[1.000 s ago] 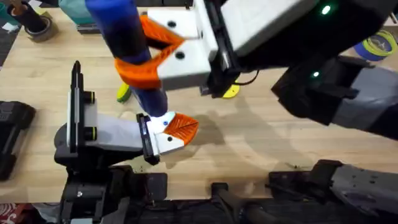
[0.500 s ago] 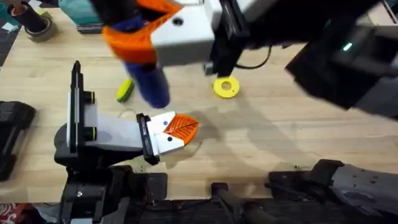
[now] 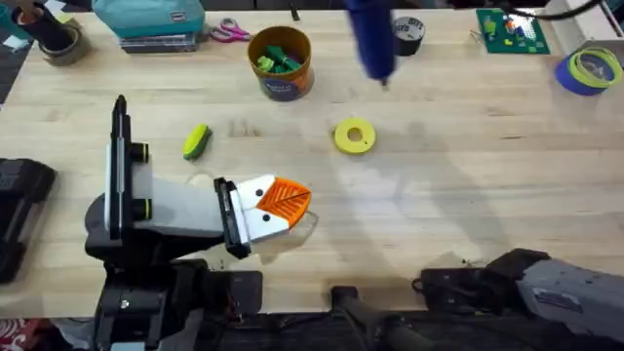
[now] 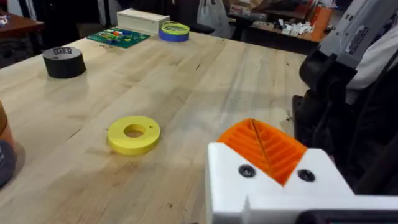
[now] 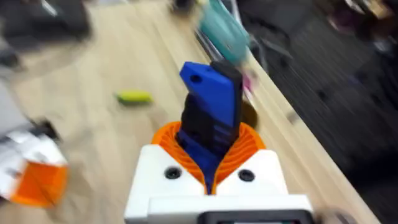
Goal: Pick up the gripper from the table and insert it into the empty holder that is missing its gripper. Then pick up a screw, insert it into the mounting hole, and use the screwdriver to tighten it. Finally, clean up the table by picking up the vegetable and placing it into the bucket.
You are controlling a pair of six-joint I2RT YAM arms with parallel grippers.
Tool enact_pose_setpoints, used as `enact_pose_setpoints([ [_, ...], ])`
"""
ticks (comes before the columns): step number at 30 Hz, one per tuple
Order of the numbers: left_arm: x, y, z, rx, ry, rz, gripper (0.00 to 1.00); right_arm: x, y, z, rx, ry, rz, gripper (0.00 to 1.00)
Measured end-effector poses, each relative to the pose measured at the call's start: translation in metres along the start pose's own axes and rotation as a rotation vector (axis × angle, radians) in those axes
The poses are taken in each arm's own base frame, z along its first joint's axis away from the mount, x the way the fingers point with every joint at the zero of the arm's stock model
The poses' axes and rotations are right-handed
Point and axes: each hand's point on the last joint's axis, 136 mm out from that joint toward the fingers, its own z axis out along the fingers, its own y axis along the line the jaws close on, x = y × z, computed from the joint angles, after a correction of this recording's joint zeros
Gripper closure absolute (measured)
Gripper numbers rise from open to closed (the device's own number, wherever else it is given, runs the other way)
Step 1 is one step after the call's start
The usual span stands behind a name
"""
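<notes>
Right wrist view has my right claw [image 5: 211, 171] clamped on the blue screwdriver [image 5: 211, 118], carried high over the surface [image 3: 468, 175]; if it swings, the bit could knock the bucket [image 3: 280, 60] or slip in my pads. My left claw [image 3: 278, 208] rests low; whether it's open I can't tell. The yellow-green vegetable [image 3: 196, 140] lies near it, well short of the bucket.

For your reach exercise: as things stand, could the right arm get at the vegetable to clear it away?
Probably not yet: the right claw is shut on the screwdriver. The vegetable itself lies in the open on the table, nothing over it.
</notes>
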Motion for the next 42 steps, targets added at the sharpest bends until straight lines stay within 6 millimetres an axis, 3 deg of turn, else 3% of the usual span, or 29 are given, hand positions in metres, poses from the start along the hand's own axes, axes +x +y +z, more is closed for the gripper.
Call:
enact_pose_setpoints([
  [8,0.000,0.000,0.000,0.000,0.000,0.000,0.997,0.083,-0.047,-0.014,0.155,0.341,-0.151,0.977],
  [12,0.000,0.000,0.000,0.000,0.000,0.000,0.997,0.127,-0.065,-0.008,0.166,0.531,-0.227,0.977],
  [20,0.000,0.000,0.000,0.000,0.000,0.000,0.997,0.192,-0.096,0.009,0.144,0.762,-0.292,0.977],
  [26,0.000,0.000,0.000,0.000,0.000,0.000,0.997,0.247,-0.119,0.006,0.117,0.880,-0.270,0.977],
  [36,0.000,0.000,0.000,0.000,0.000,0.000,0.997,0.353,-0.136,-0.014,0.053,1.045,-0.201,0.977],
  [42,0.000,0.000,0.000,0.000,0.000,0.000,0.997,0.382,-0.140,-0.032,0.050,1.084,-0.188,0.977],
])
